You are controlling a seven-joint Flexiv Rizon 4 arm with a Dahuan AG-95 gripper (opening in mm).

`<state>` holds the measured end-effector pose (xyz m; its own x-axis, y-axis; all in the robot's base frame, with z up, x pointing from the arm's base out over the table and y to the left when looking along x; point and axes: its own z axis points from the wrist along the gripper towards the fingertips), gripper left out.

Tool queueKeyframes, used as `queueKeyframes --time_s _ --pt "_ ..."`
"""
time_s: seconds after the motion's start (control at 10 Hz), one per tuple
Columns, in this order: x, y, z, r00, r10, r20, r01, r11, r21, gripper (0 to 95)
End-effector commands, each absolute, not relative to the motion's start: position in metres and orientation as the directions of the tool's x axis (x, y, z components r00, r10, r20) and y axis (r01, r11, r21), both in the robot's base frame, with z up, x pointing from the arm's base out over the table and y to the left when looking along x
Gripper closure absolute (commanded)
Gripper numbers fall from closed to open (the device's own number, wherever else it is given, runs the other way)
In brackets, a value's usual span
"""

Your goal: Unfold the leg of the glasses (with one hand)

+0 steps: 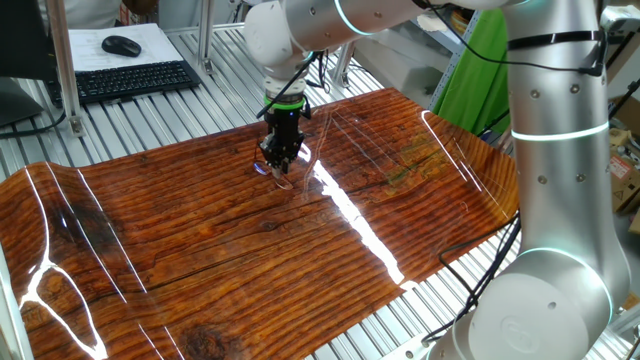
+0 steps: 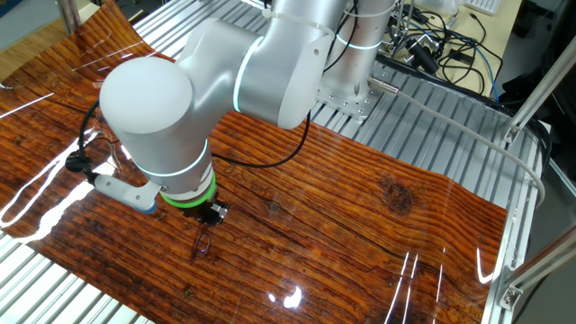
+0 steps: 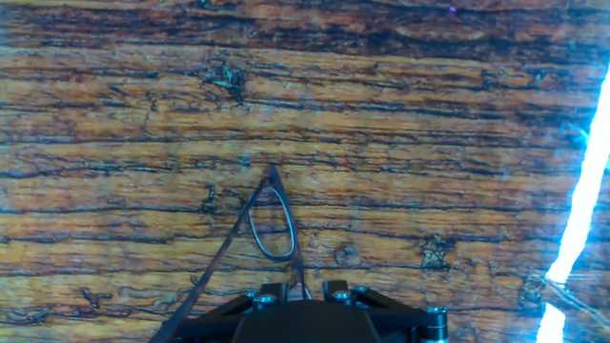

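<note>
The glasses (image 3: 272,224) are a tiny dark wire pair just ahead of my gripper (image 3: 303,289). One oval lens rim shows. One thin leg (image 3: 214,267) slants down to the left, spread away from the frame. Another wire runs straight back between my fingertips (image 3: 277,291), which stand close together on it. In one fixed view the gripper (image 1: 281,158) points down at the wooden board (image 1: 200,250), with the glasses (image 1: 283,178) at its tip and a purple glint beside it. In the other fixed view the glasses (image 2: 200,241) show just below the gripper (image 2: 214,213).
The glossy wood-grain board (image 2: 360,207) lies on a slatted metal table (image 1: 220,90). A keyboard (image 1: 135,80) and mouse (image 1: 121,45) sit at the back left. The robot's base and cables (image 2: 423,45) stand behind the board. Bright light streaks (image 3: 581,219) cross the wood.
</note>
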<state>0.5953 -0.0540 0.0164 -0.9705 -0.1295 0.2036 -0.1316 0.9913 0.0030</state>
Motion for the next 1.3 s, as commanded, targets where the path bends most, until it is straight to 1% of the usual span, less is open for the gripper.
queueKeyframes --time_s 0.1,0.2,0.7,1.0,1.2,1.3 --pt "0.595 -0.054 0.016 -0.971 -0.130 0.202 -0.131 0.991 0.005 76.0" --pt "0.595 -0.054 0.016 -0.971 -0.131 0.201 -0.132 0.991 0.008 95.0" --pt "0.595 -0.054 0.017 -0.970 -0.137 0.200 -0.135 0.991 0.023 95.0" --pt "0.593 -0.055 0.037 -0.968 -0.115 0.223 -0.107 0.993 0.050 95.0" --pt "0.591 -0.057 0.053 -0.971 -0.093 0.220 -0.081 0.995 0.063 95.0" --pt "0.591 -0.057 0.056 -0.972 -0.093 0.217 -0.081 0.995 0.064 95.0"
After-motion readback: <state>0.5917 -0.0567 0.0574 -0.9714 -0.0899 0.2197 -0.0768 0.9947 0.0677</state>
